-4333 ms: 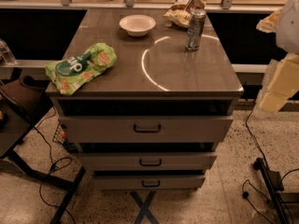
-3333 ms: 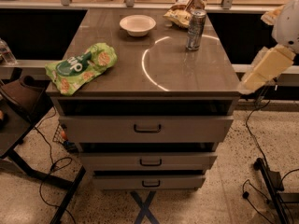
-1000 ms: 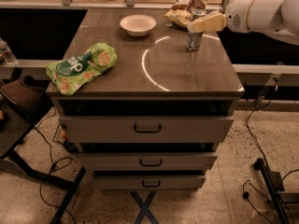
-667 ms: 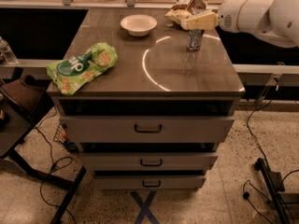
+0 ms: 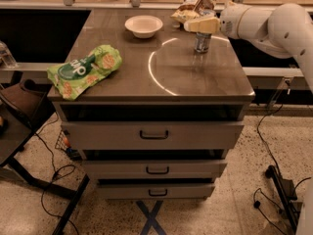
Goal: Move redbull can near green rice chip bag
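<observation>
Covering part of the redbull can (image 5: 202,44) at upper right, your gripper (image 5: 200,25) may clamp it or not, I cannot tell, with the green rice chip bag (image 5: 84,70) at middle left.

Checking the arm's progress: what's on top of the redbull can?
The gripper sits over the redbull can, covering its upper middle; the lower body and a bit of the top show. Whether they touch cannot be seen.

One camera only, set high in front of the drawer cabinet (image 5: 205,82), tilted down, facing the back counter (image 5: 146,5). Mid range: its whole top, three drawers (image 5: 107,133) and floor (image 5: 234,195) in frame. Arm (image 5: 274,26) showed at right edge; gripper (image 5: 198,25) sat far right, just over the redbull can (image 5: 202,43).
</observation>
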Action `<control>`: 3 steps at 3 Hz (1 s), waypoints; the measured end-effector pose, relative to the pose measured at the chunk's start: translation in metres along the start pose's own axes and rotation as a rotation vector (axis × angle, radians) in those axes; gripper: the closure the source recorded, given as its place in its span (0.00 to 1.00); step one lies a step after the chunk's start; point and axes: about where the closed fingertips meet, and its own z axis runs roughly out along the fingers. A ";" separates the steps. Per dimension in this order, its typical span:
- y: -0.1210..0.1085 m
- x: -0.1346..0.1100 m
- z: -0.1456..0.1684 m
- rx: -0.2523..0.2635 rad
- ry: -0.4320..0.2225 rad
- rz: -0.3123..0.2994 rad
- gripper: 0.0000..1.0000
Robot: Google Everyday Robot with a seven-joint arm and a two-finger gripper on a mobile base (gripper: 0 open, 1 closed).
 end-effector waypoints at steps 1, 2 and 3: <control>-0.003 0.016 0.012 0.005 -0.033 0.035 0.01; -0.001 0.026 0.020 0.010 -0.056 0.049 0.24; 0.001 0.025 0.022 0.005 -0.055 0.048 0.46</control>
